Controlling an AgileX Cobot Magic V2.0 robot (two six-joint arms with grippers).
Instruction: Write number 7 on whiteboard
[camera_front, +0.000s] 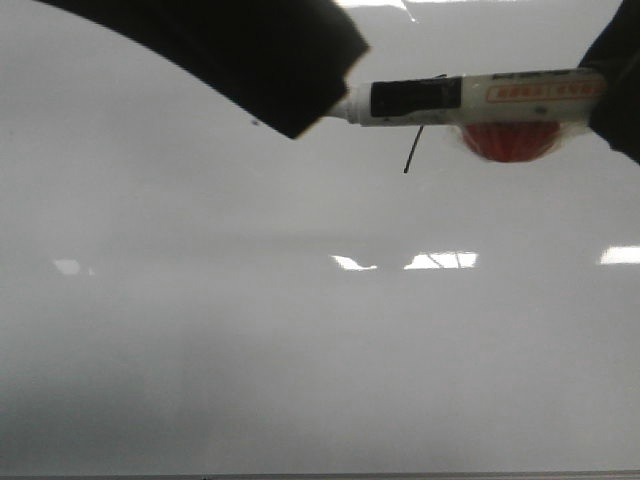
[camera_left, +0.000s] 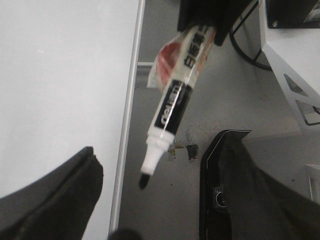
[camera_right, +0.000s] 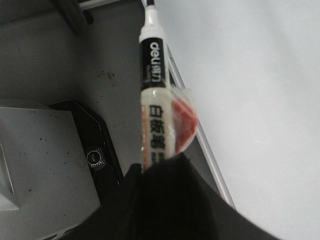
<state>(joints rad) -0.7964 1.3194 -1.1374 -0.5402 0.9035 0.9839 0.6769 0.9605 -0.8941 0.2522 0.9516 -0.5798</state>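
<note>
Nearest the front camera, a dark part of the left arm (camera_front: 250, 55) hangs over the whiteboard (camera_front: 300, 350) and hides the marker's tip. The marker (camera_front: 470, 97) lies level, held from the side of the right claw (camera_front: 620, 85), whose fingers are mostly out of frame. Just under the marker's black band a thin slanted stroke of the number 7 (camera_front: 412, 150) shows; its top bar is mostly hidden behind the pen.

From the left wrist, the left claw (camera_left: 150, 200) stands with its fingers wide apart and nothing between them. The marker (camera_left: 172, 107) points its bare black tip into that gap, over grey floor beside the board's metal edge (camera_left: 127, 125).

From the right wrist, the right claw (camera_right: 165, 195) is closed on the marker's rear part (camera_right: 157, 110); a red object wrapped in plastic (camera_right: 181, 122) sits against the barrel.

If the left claw is meant to receive the pen, it probably should close on the black band, well clear of the inked tip, before the right one lets go.
</note>
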